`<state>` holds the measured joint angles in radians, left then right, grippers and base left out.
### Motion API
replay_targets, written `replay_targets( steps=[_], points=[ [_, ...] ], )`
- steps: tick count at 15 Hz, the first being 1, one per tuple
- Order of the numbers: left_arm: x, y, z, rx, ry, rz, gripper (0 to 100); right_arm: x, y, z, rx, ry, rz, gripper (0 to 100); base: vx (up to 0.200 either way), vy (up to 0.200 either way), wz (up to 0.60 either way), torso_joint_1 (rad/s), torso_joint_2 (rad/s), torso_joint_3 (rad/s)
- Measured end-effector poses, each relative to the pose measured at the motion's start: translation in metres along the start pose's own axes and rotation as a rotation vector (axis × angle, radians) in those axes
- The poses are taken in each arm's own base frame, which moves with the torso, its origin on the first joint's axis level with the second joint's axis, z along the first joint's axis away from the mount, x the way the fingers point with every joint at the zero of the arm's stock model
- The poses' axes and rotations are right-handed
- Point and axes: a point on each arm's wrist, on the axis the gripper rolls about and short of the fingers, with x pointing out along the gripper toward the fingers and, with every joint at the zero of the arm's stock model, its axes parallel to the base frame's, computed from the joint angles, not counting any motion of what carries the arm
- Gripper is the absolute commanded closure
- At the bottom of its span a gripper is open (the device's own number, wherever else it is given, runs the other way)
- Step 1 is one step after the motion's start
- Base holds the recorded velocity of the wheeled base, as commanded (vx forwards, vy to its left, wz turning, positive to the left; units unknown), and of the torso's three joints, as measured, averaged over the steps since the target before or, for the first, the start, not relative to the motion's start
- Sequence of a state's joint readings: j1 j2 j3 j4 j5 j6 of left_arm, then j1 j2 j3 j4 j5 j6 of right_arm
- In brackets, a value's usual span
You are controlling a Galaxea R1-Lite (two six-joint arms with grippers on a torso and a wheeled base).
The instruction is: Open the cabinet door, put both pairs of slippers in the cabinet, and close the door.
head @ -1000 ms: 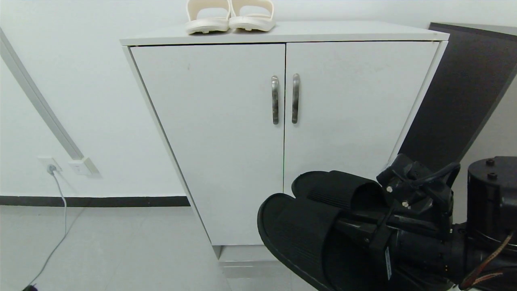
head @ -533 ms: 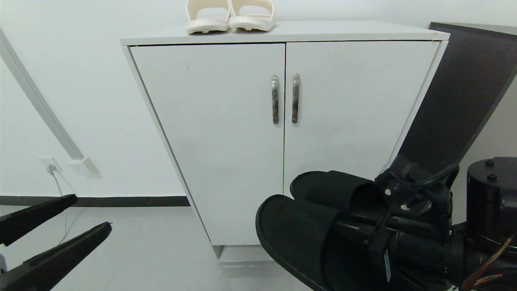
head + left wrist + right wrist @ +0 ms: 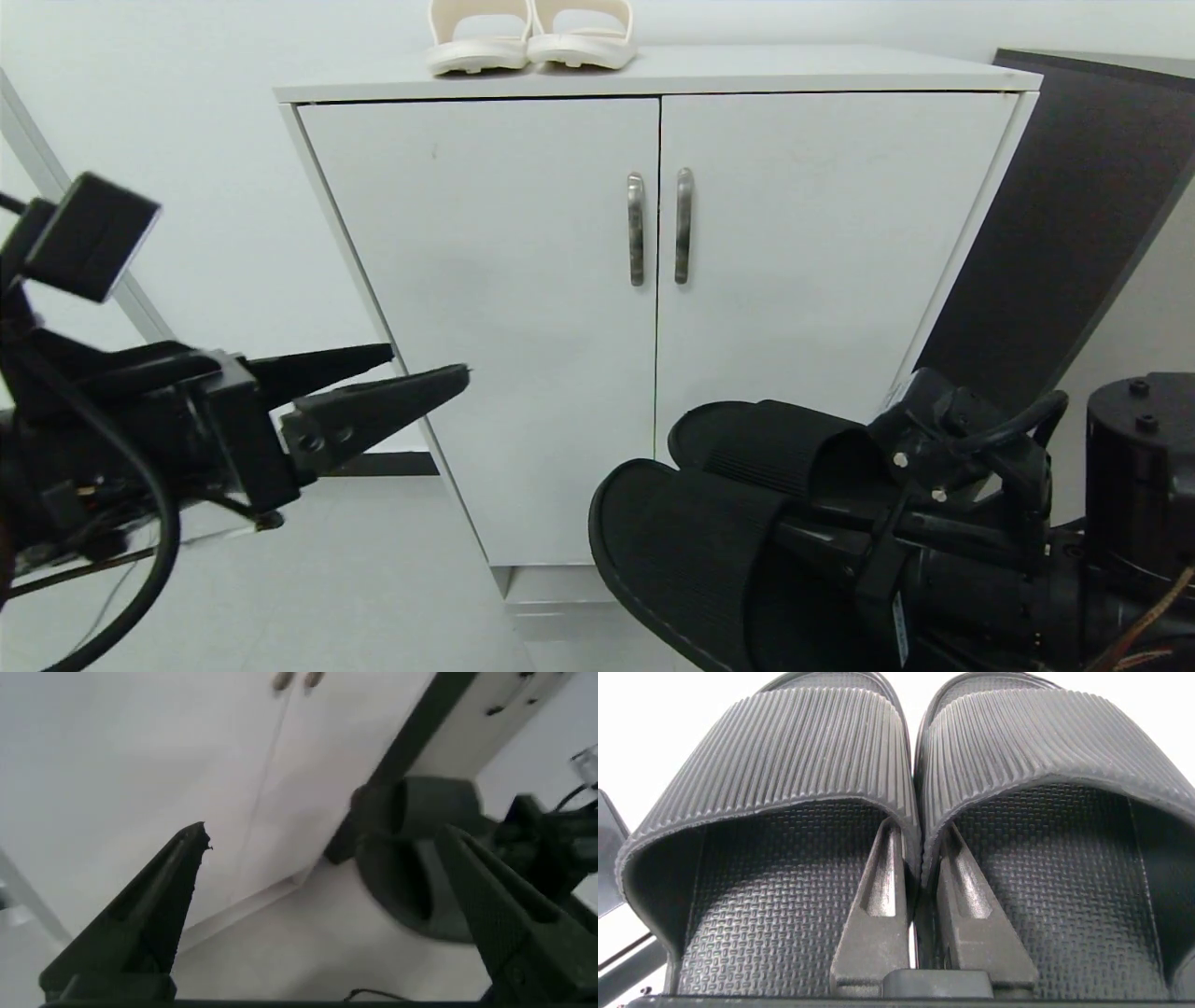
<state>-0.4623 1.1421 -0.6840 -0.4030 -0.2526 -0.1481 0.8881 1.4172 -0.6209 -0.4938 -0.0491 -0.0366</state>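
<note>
Right fingers clamp 2 black slippers; head view: cabinet shut.

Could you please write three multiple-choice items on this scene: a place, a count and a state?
1. Where do the cream slippers lie? A on a chair; B on top of the cabinet; C inside the cabinet.
2. How many handles do the doors carry? A one; B two; C four.
3. The right gripper is: A shut on the black slippers; B open, empty; C shut on a handle.
Answers: B, they rest on its top; B, one per door; A, its fingers pinch the pair's inner walls.
</note>
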Motion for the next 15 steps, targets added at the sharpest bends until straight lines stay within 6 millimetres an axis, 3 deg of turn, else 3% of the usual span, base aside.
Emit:
replay_targets(
  steps=[3,8,15],
  points=[
    [0.04,-0.02,0.016,-0.033,-0.003,-0.079,0,0.003,0.002,-0.003,-0.001,0.016,0.009,100,0.0,0.0,0.0,0.0,0.0,0.0],
    [0.097,-0.033,0.044,-0.05,-0.035,-0.178,0,0.004,0.002,-0.004,-0.003,0.021,0.01,100,0.0,0.0,0.0,0.0,0.0,0.0],
    [0.161,-0.036,0.048,-0.066,0.007,-0.372,0,0.005,0.002,-0.007,-0.004,0.033,0.01,100,0.0,0.0,0.0,0.0,0.0,0.0]
  ],
)
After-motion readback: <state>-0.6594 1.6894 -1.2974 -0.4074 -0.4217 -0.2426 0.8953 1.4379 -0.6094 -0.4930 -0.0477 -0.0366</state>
